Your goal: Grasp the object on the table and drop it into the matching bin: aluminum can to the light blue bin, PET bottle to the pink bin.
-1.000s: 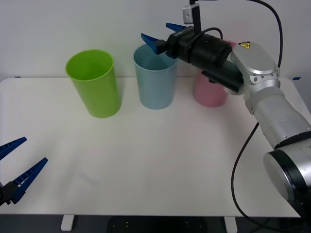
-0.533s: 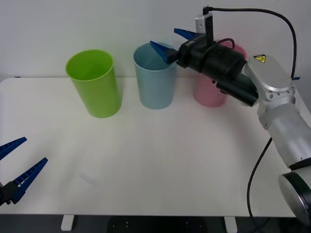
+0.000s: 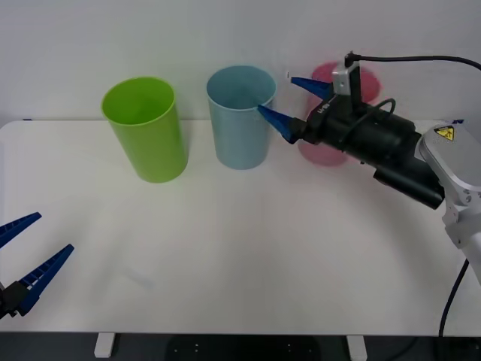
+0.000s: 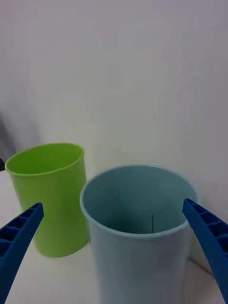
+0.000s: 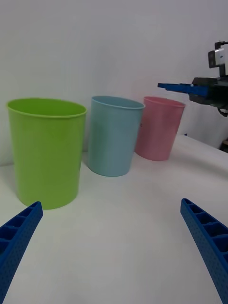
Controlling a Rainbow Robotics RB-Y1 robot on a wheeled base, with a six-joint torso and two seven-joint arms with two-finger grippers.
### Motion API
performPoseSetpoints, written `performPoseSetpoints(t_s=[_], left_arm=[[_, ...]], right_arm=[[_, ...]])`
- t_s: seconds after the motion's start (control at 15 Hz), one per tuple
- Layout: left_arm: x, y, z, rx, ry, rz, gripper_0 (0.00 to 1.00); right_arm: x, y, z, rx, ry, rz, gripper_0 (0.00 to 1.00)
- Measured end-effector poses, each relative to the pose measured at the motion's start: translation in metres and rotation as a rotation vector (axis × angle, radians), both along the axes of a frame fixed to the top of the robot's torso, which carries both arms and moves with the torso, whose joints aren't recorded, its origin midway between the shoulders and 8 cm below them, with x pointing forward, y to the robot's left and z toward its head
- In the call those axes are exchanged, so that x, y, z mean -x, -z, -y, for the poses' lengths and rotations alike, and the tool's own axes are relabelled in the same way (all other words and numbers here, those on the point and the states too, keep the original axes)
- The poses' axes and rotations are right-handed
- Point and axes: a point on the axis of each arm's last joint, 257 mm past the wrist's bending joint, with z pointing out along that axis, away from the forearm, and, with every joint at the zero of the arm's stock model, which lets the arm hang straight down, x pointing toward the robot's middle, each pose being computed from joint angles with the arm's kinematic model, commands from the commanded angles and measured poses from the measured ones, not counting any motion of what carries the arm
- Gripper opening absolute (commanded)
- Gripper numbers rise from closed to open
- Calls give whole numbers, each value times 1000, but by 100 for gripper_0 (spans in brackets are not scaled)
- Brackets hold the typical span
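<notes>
The light blue bin [image 3: 240, 116] stands upright at the back of the white table [image 3: 240, 256], between a lime green bin and the pink bin [image 3: 325, 153]. My right gripper [image 3: 276, 95] hangs open and empty just right of the light blue bin's rim, in front of the pink bin, and partly hides it. In the right wrist view the light blue bin [image 4: 137, 237] sits between the spread fingers of the right gripper [image 4: 113, 205]; its inside is dim. The aluminum can is out of view. My left gripper [image 3: 54, 232] rests open at the table's front left.
The lime green bin [image 3: 146, 128] stands left of the light blue one. The left wrist view lines up the green bin [image 5: 46, 149], the light blue bin [image 5: 114, 135] and the pink bin [image 5: 159, 128] across the table.
My right arm has drawn back to the right and lower, from over the light blue bin's rim to beside it, staying open. The left arm has not moved.
</notes>
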Motion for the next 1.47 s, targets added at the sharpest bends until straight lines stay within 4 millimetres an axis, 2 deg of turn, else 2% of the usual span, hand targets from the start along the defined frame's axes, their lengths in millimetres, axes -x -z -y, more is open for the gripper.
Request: performPoseSetpoints(t_s=[0.33, 0.67, 1.07, 1.27, 1.47], left_arm=[[0, 0, 0, 0, 0, 0, 100], [0, 0, 0, 0, 0, 0, 100], [0, 0, 0, 0, 0, 0, 100], [0, 0, 0, 0, 0, 0, 100], [0, 0, 0, 0, 0, 0, 100]], right_arm=[[39, 25, 37, 67, -1, 27, 100], [70, 48, 70, 135, -38, 63, 100], [126, 83, 123, 158, -74, 5, 100], [153, 91, 147, 167, -39, -14, 100], [178, 92, 158, 184, -17, -22, 100]])
